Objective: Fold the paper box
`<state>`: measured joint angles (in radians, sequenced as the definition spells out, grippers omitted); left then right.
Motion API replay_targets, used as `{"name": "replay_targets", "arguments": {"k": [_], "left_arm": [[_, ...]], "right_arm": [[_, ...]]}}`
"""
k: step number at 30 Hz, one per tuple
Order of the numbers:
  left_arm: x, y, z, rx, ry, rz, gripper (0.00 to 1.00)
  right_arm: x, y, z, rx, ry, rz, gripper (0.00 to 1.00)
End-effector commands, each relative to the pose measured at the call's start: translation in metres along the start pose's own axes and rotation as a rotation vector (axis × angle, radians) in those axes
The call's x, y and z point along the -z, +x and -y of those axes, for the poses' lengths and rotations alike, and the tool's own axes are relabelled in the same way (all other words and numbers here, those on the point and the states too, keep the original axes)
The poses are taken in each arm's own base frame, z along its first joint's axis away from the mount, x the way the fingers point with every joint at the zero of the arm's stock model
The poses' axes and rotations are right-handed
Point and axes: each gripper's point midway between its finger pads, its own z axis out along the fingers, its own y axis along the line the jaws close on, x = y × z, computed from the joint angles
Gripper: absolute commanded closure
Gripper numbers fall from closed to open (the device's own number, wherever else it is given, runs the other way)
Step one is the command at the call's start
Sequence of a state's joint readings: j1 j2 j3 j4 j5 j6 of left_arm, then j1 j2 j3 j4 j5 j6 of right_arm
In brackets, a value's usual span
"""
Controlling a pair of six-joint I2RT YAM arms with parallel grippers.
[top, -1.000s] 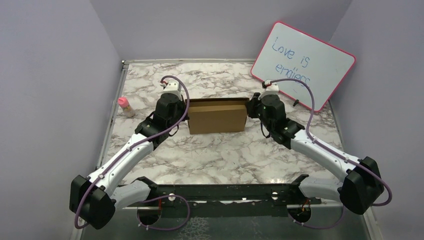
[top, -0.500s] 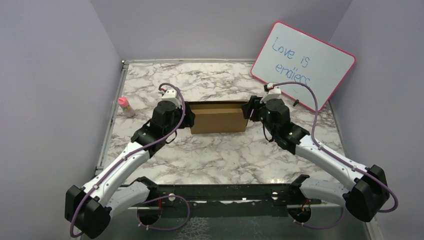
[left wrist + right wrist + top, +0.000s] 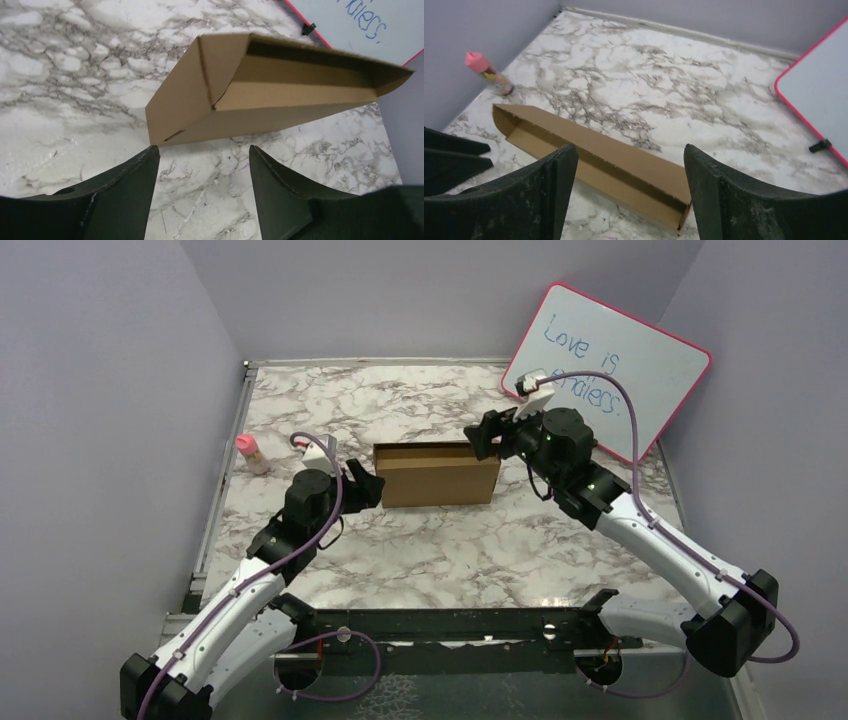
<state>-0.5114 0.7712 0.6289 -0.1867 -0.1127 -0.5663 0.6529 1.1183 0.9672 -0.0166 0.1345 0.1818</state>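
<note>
Paper box [image 3: 614, 150] interior clearest from wrists

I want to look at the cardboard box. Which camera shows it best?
The left wrist camera: the paper box looks biggest, end flap and open inside unblocked. The right wrist camera shows its long open top from above. The top camera shows it small, mostly its front wall.

Left pincer [image 3: 367, 486] left of paper box [image 3: 437, 476], right pincer [image 3: 481, 436] over right-rear corner; whiteboard [image 3: 655, 365] behind-right, bottle [image 3: 250, 452] left.
</note>
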Motion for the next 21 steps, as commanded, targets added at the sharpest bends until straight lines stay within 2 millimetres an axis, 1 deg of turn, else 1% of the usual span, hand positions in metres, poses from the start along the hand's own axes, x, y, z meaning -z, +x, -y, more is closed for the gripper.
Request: {"name": "replay_targets", "arguments": {"k": [1,4,8,11,13,16,21], "left_arm": [[0.003,0.011,-0.007,0.118,0.033,0.073,0.35],[0.008,0.015,-0.009,0.127,0.072,0.117,0.38],[0.005,0.023,-0.009,0.135,0.110,0.130,0.39],[-0.001,0.027,-0.008,0.154,0.127,0.132,0.41],[-0.005,0.029,-0.008,0.154,0.125,0.129,0.43],[-0.011,0.031,-0.011,0.151,0.111,0.131,0.46],[-0.016,0.032,-0.012,0.171,0.126,0.161,0.49]], "right_arm": [[-0.016,-0.019,-0.033,0.105,-0.176,-0.003,0.18],[-0.031,-0.023,-0.049,0.111,-0.245,-0.017,0.20],[-0.051,-0.024,-0.064,0.111,-0.312,-0.029,0.23],[-0.067,-0.017,-0.070,0.109,-0.337,-0.066,0.26],[-0.077,-0.007,-0.072,0.108,-0.347,-0.105,0.28],[-0.086,0.000,-0.076,0.102,-0.365,-0.125,0.29],[-0.096,0.023,-0.088,0.097,-0.427,-0.186,0.33]]}}
